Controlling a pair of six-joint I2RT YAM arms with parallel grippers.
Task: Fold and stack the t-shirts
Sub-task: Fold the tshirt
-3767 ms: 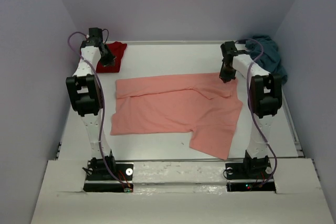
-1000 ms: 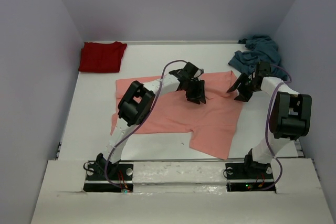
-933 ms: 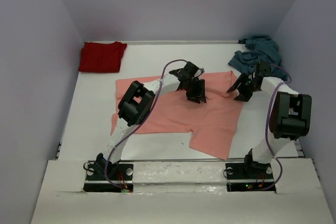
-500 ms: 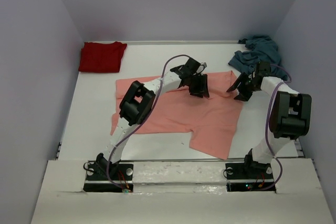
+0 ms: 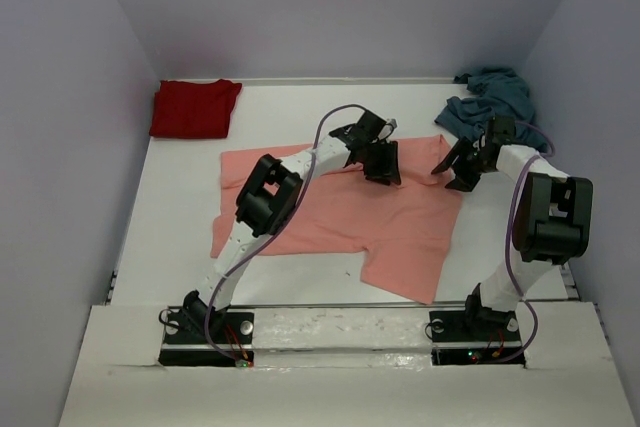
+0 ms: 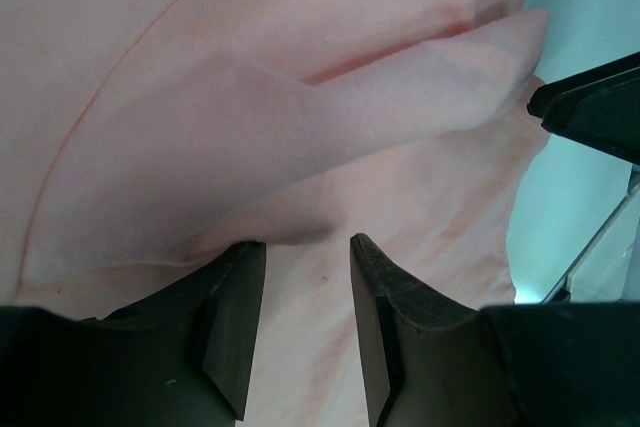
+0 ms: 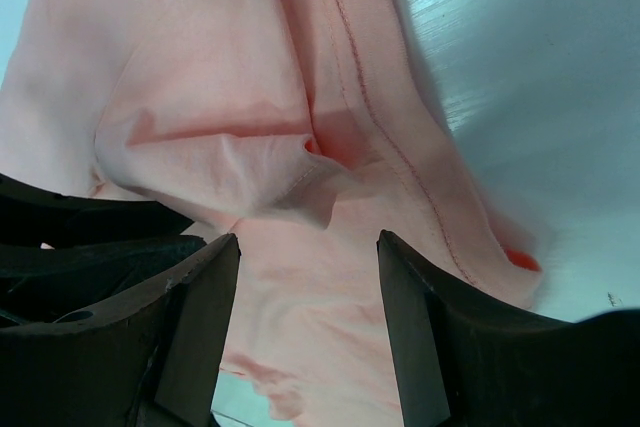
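The salmon-pink t-shirt (image 5: 330, 212) lies spread in the middle of the table, with a raised fold (image 6: 300, 117) near its back right corner. My left gripper (image 5: 384, 163) hovers low over that fold, jaws open (image 6: 305, 245) with only cloth below them. My right gripper (image 5: 453, 171) stands open at the shirt's right edge (image 7: 308, 239), over a puckered fold and hem (image 7: 300, 162). The dark red t-shirt (image 5: 195, 107) lies folded at the back left. At the back right, the teal-blue t-shirt (image 5: 492, 102) is crumpled.
Lilac walls close in the white table (image 5: 180, 207) at the back and both sides. The two grippers stand close together above the shirt's back right corner. The right gripper's black finger (image 6: 590, 107) shows in the left wrist view.
My left gripper has shifted far to the right and toward the front over the pink shirt's fold. The right arm has stayed put, and both grippers have opened.
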